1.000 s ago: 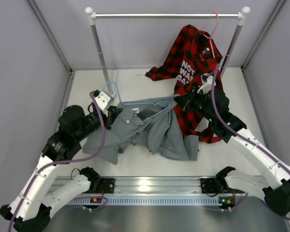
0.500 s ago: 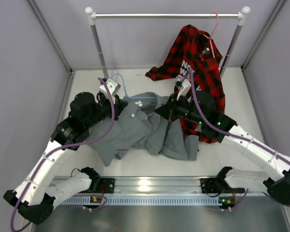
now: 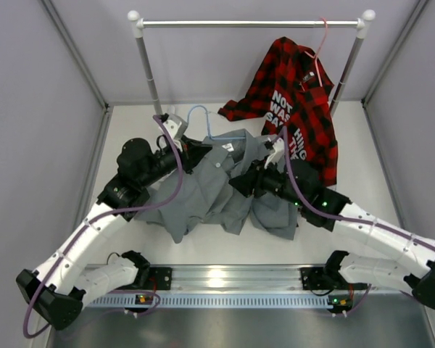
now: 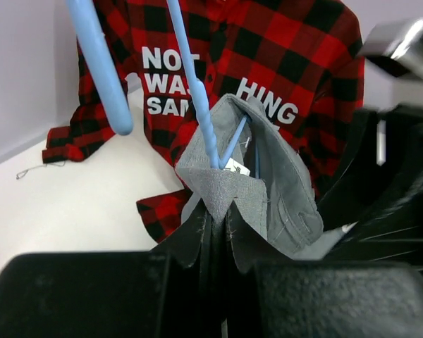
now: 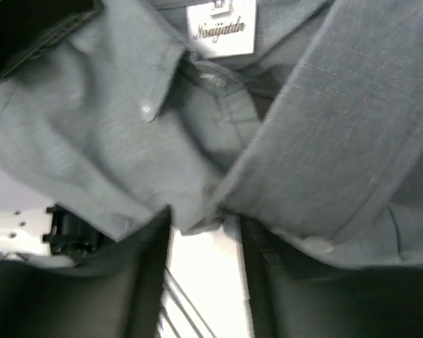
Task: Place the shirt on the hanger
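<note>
The grey shirt (image 3: 203,196) lies crumpled in the middle of the table, with its collar end lifted. My left gripper (image 3: 197,152) is shut on a fold of the collar (image 4: 222,190). The light-blue hanger (image 3: 209,129) rises from that fold, and its wire (image 4: 197,91) runs down into the fabric at the jaws. Its hook (image 4: 99,70) stands up at the left. My right gripper (image 3: 241,181) is open just right of the collar. The shirt (image 5: 127,141) and its white label (image 5: 222,28) lie beyond the fingertips, and the table shows between them (image 5: 204,260).
The red-and-black plaid shirt (image 3: 297,94) hangs on a pink hanger (image 3: 322,36) from the rail (image 3: 250,23) at the back right, its hem on the table. The rack's posts (image 3: 148,72) stand behind. Grey walls close in on both sides.
My left gripper has carried the collar and hanger back and to the right. My right gripper has swung left toward the collar, and its jaws have opened.
</note>
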